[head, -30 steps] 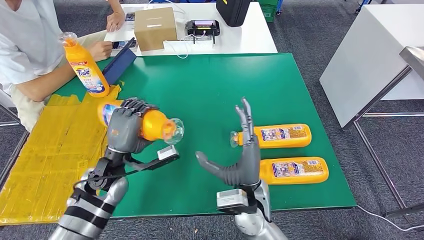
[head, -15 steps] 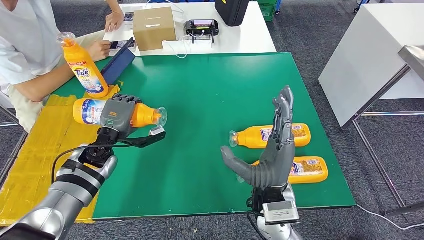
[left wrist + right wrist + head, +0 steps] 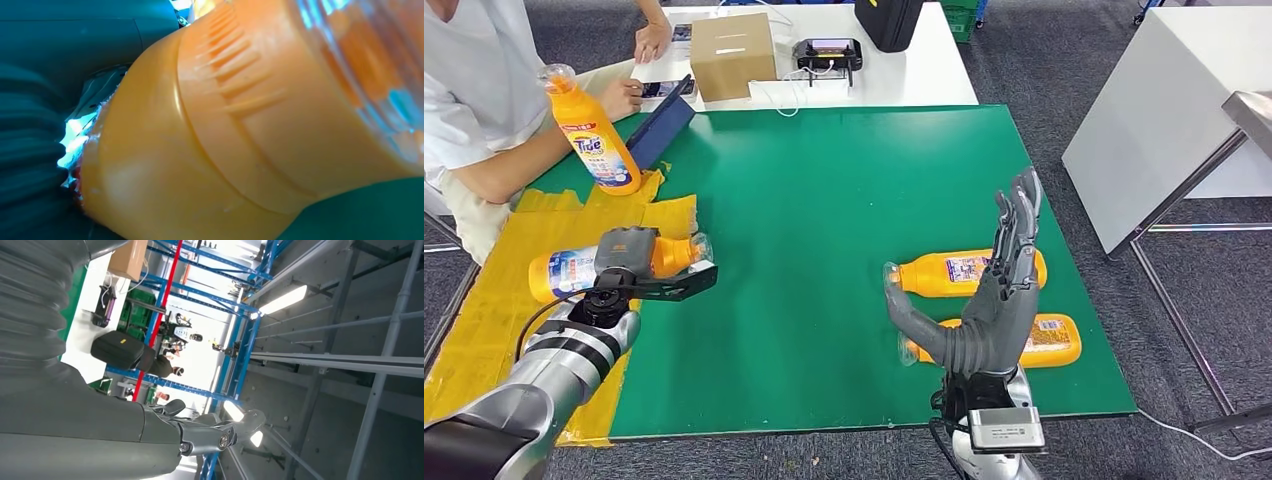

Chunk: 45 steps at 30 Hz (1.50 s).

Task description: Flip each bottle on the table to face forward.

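Observation:
My left hand (image 3: 627, 262) grips an orange detergent bottle (image 3: 564, 272) around its body, holding it on its side low over the yellow mat (image 3: 484, 330), cap toward the green table (image 3: 824, 180). The left wrist view is close on that bottle's orange shoulder (image 3: 225, 125). A second orange Tide bottle (image 3: 592, 130) stands upright at the table's far left. Two more orange bottles lie on their sides at the right, the farther one (image 3: 952, 271) and the nearer one (image 3: 1042, 340). My right hand (image 3: 989, 300) is raised open in front of them, fingers pointing up.
A person in a white shirt (image 3: 474, 90) sits at the far left, arms on the table. A cardboard box (image 3: 734, 52), a tablet (image 3: 662, 128) and a black bag (image 3: 889, 20) lie on the white table behind. A white cabinet (image 3: 1164, 110) stands right.
My left hand has carried its bottle left and down, from over the green table to the yellow mat. My right hand has shifted right toward the two lying bottles, staying open.

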Available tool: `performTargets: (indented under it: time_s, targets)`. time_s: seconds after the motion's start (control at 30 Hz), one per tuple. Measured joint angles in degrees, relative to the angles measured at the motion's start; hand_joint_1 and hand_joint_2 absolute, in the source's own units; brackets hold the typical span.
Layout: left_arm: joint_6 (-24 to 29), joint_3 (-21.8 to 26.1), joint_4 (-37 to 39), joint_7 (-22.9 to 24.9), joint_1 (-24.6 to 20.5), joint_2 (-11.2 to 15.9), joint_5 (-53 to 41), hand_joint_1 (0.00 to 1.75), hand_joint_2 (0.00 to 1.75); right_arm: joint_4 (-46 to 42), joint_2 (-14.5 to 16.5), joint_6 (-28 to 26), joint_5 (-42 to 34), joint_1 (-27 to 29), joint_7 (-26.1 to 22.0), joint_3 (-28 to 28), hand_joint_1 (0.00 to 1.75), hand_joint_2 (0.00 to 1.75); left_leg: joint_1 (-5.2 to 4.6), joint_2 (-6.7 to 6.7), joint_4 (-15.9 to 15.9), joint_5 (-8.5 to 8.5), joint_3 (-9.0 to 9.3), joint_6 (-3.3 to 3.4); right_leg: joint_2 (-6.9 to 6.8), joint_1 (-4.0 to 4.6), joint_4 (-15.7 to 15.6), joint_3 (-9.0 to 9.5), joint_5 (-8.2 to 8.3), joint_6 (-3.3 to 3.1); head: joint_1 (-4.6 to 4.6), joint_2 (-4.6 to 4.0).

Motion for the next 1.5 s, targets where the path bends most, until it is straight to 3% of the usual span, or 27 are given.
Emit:
performTargets:
  time_s: [0.1,0.13,0.23,0.27,0.63,0.9,1.17,1.27,1.37,1.5]
  targets:
    - [-1.09,0.83,1.99,1.93,-0.08,0.13,-0.57,1.75,1.75,0.15,0.01,0.01,0.34,-0.31,0.28,0.00,0.00,1.75,-0.01,-0.01,0.00,0.00,0.00,0.00,0.00,-0.01,-0.01,0.00,0.00,0.00,0.00,0.00]
    - [-1.30,1.08,2.50,2.27,-0.09,0.21,-0.66,1.40,1.75,0.22,0.01,0.03,0.39,-0.45,0.34,0.01,0.00,1.75,-0.01,-0.02,0.00,0.00,0.00,0.00,-0.02,-0.01,-0.01,0.00,0.00,0.00,0.00,0.00]
    - [-2.11,1.80,3.72,2.98,-0.11,0.39,-0.67,0.10,1.75,0.49,0.01,0.19,0.49,-0.81,0.74,0.05,0.00,1.75,0.00,-0.06,0.00,0.01,0.00,0.00,-0.05,0.00,0.00,0.03,0.00,0.00,-0.01,0.00]
    - [-2.34,2.03,4.03,3.15,-0.13,0.44,-0.68,0.00,1.75,0.61,0.01,0.26,0.50,-0.90,0.88,0.06,0.00,1.75,0.00,-0.06,0.00,0.01,0.00,0.00,-0.04,0.00,0.00,0.03,0.00,0.00,0.00,0.00]
    - [-5.66,3.52,5.31,0.61,-0.34,0.44,-0.74,0.00,1.75,2.08,0.01,1.11,0.97,-1.81,1.87,0.04,0.00,1.75,0.00,-0.07,-0.01,0.01,0.12,0.00,-0.04,0.00,0.00,0.15,0.00,0.00,-0.01,0.00]
    - [3.23,7.12,4.91,-6.12,1.06,-1.19,4.36,0.00,1.75,2.78,-0.04,0.83,2.11,-1.71,2.26,-0.01,0.00,1.75,0.00,-0.10,0.00,0.02,0.14,0.00,-0.07,-0.02,0.00,0.16,0.00,0.00,-0.01,0.00]
    - [5.44,8.68,4.21,-6.46,2.12,-2.39,4.46,0.00,1.75,3.08,-0.14,0.69,2.34,-1.63,2.29,-0.08,0.00,1.75,-0.02,-0.08,0.00,0.00,0.13,0.00,-0.05,-0.02,-0.01,0.12,0.00,0.00,-0.01,0.00]
    - [11.66,8.84,3.25,-7.24,3.16,-2.51,4.57,0.00,1.75,3.17,-0.17,0.19,3.16,-1.56,2.57,-0.18,0.00,1.75,0.00,-0.07,0.00,0.01,0.12,0.00,-0.03,0.00,0.00,0.10,0.00,0.00,-0.02,0.00]
    - [20.80,10.11,-0.83,-12.41,5.87,-2.91,8.05,0.00,1.75,3.44,-0.45,-1.56,6.97,-1.16,3.85,-0.50,0.00,1.75,0.00,-0.03,0.00,0.00,0.12,0.00,-0.03,-0.01,-0.01,0.09,-0.01,-0.01,0.00,0.00]
    - [24.70,14.01,-15.63,-19.39,13.99,-4.35,8.52,0.00,1.75,4.15,-1.71,-3.29,15.73,-0.40,8.08,-1.96,0.00,1.75,-0.07,0.01,0.00,-0.04,0.08,0.01,-0.01,-0.06,-0.02,0.05,-0.02,0.00,-0.02,0.00]
